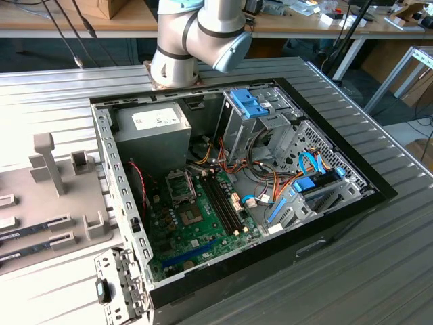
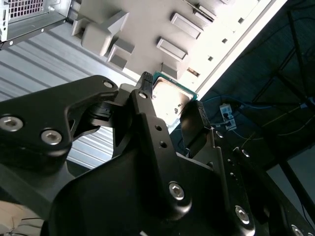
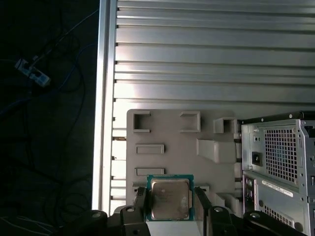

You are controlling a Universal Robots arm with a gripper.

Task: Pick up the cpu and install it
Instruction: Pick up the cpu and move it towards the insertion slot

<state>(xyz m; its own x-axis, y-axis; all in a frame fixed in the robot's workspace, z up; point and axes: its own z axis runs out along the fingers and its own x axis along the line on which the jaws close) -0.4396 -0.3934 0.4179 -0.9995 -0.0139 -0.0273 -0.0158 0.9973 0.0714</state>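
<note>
**Gripper [image 3: 170, 206] clamps cpu [image 3: 170, 198] over tray [image 3: 167, 128]**

In the exterior view, the grey tray sits at the table's [image 1: 379, 271] edge on the exterior view's left. The open case [image 1: 237, 183] lies beside it and the arm [image 1: 196, 34] rises at the far edge. In both wrist views the gripper is closed on the cpu, with its fingers [image 3: 140, 202] pressed on two opposite sides. The cpu sits between the fingertips, silver top showing, over the tray's edge.
</note>
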